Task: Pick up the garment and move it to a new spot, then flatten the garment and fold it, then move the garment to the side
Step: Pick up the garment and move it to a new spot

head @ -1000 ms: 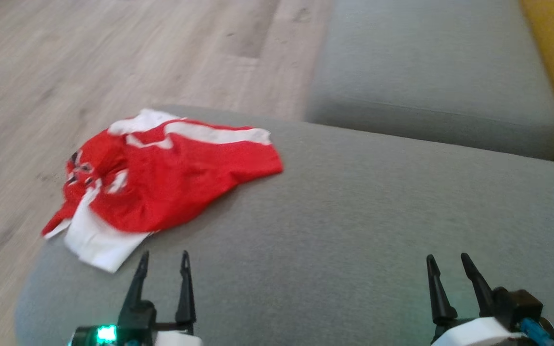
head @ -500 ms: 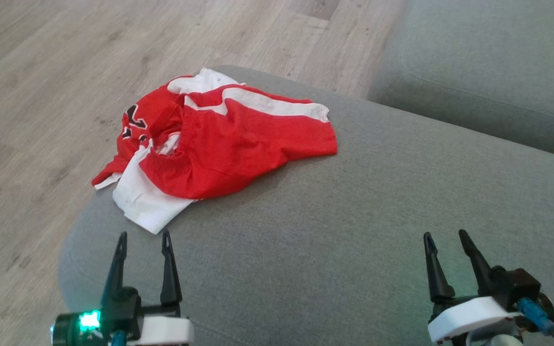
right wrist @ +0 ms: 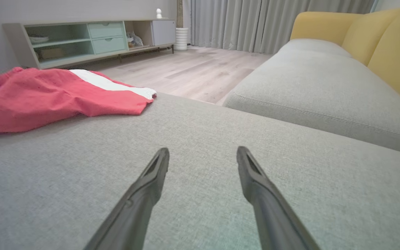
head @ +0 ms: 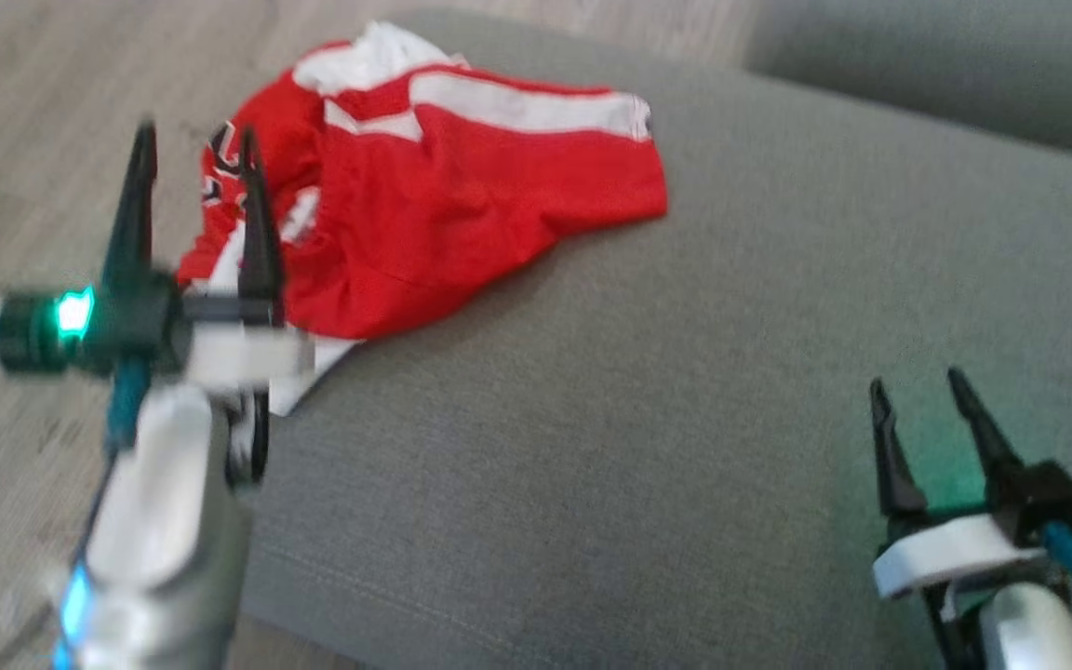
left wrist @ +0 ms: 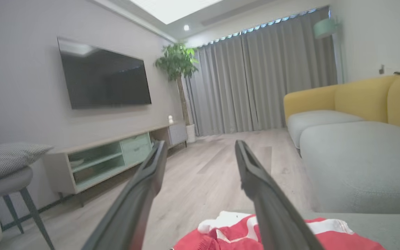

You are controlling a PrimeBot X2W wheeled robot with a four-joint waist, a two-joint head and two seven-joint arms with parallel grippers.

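The garment [head: 462, 195] is a crumpled red and white jersey with dark lettering, lying at the left end of a grey sofa cushion [head: 685, 391]. My left gripper [head: 194, 141] is open, raised over the jersey's left edge, fingers apart and holding nothing. In the left wrist view the jersey [left wrist: 332, 239] lies low under the open left gripper [left wrist: 200, 146]. My right gripper [head: 910, 381] stands open over bare cushion at the lower right, well away from the cloth. In the right wrist view the jersey [right wrist: 47, 97] lies far left of the open right gripper [right wrist: 202, 151].
Pale wood floor [head: 24, 112] lies left of and beyond the cushion. A second grey seat [right wrist: 325, 83] with a yellow backrest [right wrist: 387, 45] runs on the right. A TV unit [left wrist: 109, 156], a wall TV [left wrist: 102, 80], a chair [left wrist: 5, 173] and a plant [left wrist: 177, 66] stand across the room.
The head camera has tipped down and closer. My left arm has risen and reached forward, from the cushion's near edge to over the jersey's left side. Both grippers stayed open.
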